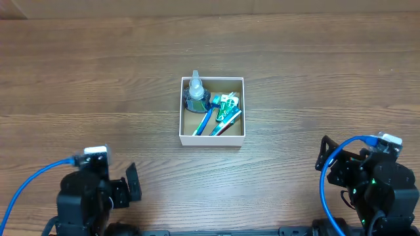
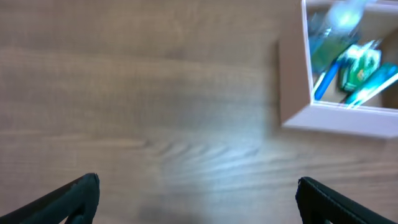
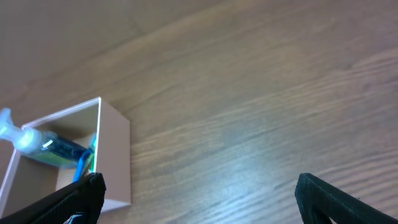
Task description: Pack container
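The container point(image 1: 211, 139) is a small white square box with a brown inside, at the table's middle. In it lie a clear spray bottle point(image 1: 195, 92), a blue toothbrush point(image 1: 204, 122) and a green-and-white toothpaste tube point(image 1: 226, 111). The box also shows in the left wrist view point(image 2: 339, 119) at the upper right and in the right wrist view point(image 3: 112, 155) at the lower left. My left gripper point(image 2: 199, 199) is open and empty, raised at the front left, well clear of the box. My right gripper point(image 3: 199, 196) is open and empty at the front right.
The wooden table point(image 1: 98, 78) runs all around the box. Blue cables point(image 1: 26, 187) trail from both arms at the front edge.
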Action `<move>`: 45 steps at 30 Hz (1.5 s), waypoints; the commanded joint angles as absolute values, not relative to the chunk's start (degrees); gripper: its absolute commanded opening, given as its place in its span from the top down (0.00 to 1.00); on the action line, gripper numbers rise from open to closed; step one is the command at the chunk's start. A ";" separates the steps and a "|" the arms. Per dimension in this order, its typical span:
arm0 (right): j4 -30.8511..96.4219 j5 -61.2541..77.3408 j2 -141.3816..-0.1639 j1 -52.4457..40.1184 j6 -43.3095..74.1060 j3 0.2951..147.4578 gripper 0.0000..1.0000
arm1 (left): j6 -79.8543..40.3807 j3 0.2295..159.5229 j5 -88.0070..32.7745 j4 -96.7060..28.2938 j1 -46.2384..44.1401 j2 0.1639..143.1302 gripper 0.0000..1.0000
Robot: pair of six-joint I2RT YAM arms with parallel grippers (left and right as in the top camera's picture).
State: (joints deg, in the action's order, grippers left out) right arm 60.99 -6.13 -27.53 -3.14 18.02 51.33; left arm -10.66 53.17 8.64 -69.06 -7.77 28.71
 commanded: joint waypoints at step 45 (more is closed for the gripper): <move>15.79 6.07 -0.16 -4.23 -12.97 15.57 0.00 | -11.81 51.81 8.78 -69.47 -7.53 28.12 0.00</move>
